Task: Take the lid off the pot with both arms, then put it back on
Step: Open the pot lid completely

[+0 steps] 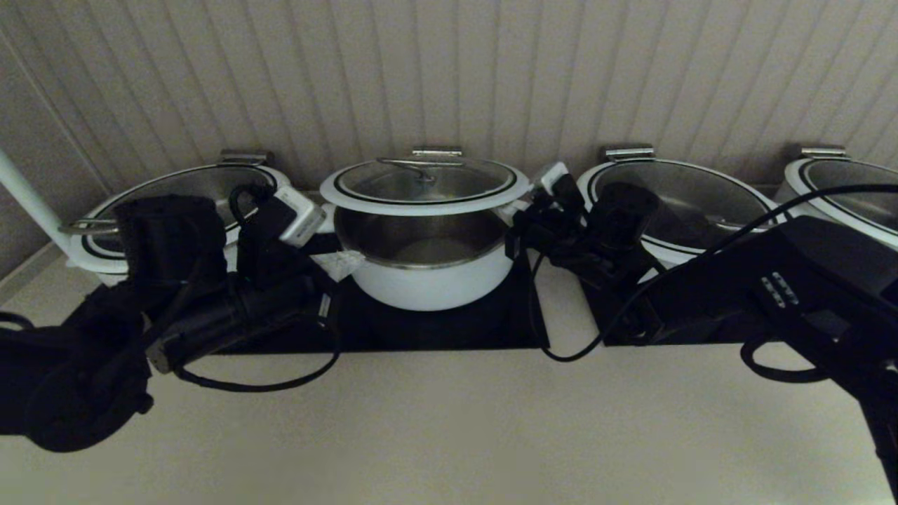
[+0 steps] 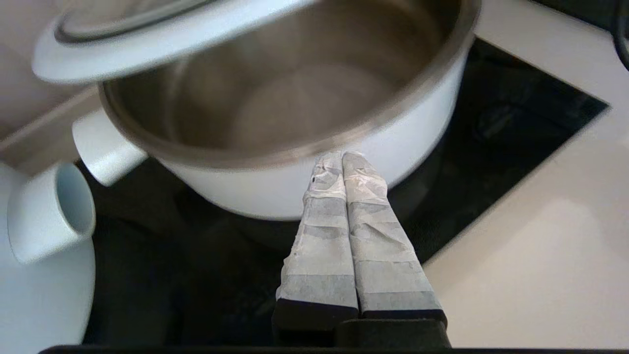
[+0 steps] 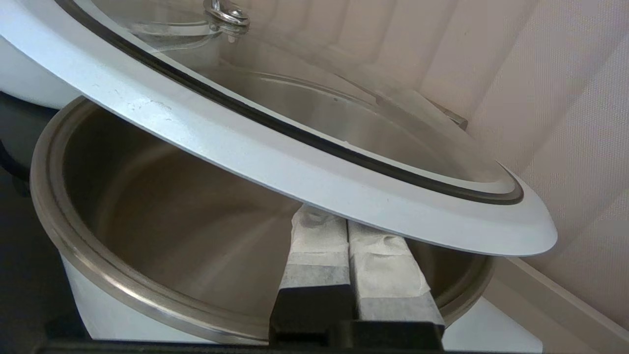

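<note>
The glass lid (image 1: 424, 184) with white rim and steel handle is tilted up at the front over the small white pot (image 1: 431, 277), whose steel inside shows through the gap. My left gripper (image 1: 342, 264) is shut and empty; its taped tips (image 2: 342, 158) sit at the pot's outer wall just under the rim (image 2: 275, 152), below the lid (image 2: 147, 39). My right gripper (image 3: 348, 221) is shut, and its tips reach under the lid's white rim (image 3: 304, 172) over the pot's mouth (image 3: 162, 216). In the head view it sits at the lid's right edge (image 1: 523, 210).
Wider white pots with glass lids stand to the left (image 1: 175, 186), right (image 1: 680, 196) and far right (image 1: 849, 193). The pots sit on black cooktops (image 1: 435, 326) against a ribbed wall. A pale counter (image 1: 449, 435) lies in front. The left pot's handle (image 2: 51, 211) is near my left gripper.
</note>
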Controlling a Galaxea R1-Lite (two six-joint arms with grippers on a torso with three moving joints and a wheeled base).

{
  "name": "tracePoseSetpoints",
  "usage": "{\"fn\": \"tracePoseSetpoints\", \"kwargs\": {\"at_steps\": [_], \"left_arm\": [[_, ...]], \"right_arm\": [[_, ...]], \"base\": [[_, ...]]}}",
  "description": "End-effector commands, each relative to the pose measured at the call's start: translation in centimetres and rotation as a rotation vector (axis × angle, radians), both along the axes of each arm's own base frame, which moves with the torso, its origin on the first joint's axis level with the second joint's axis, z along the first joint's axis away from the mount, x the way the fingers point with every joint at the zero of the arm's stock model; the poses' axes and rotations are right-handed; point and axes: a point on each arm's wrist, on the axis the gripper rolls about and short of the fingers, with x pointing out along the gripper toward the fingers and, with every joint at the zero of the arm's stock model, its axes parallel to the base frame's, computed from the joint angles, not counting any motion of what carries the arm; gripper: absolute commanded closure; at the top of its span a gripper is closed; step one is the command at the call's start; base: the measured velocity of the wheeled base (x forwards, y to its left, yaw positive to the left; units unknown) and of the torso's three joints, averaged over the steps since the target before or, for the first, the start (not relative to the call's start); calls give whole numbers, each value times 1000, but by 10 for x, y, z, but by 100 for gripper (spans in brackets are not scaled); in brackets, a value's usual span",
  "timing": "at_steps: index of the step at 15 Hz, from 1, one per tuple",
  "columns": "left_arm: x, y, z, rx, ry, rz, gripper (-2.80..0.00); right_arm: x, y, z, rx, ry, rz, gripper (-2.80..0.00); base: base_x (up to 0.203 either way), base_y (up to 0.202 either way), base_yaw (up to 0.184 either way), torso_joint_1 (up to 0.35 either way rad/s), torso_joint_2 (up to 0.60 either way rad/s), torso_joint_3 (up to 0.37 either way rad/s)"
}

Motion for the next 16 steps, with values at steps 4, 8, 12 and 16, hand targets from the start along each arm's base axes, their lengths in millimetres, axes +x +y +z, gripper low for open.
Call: {"fn": "tracePoseSetpoints", "kwargs": {"at_steps": [4, 8, 12, 16], "left_arm": [[21, -8, 9, -15, -43, -2, 0], [29, -11, 13, -21, -61, -1, 0], [31, -15, 10, -20, -53, -10, 0], [33, -27, 14, -35, -62, -39, 0]], "right_arm": [[-1, 0, 2, 2, -9, 2, 0], [-1, 0, 2, 2, -9, 4, 0], [-1, 0, 2, 2, -9, 3, 0], [-1, 1, 1, 1, -8, 4, 0]], "base": [[0, 0, 0, 0, 0, 0], [0, 0, 0, 0, 0, 0], [0, 0, 0, 0, 0, 0], [0, 0, 0, 0, 0, 0]]}}
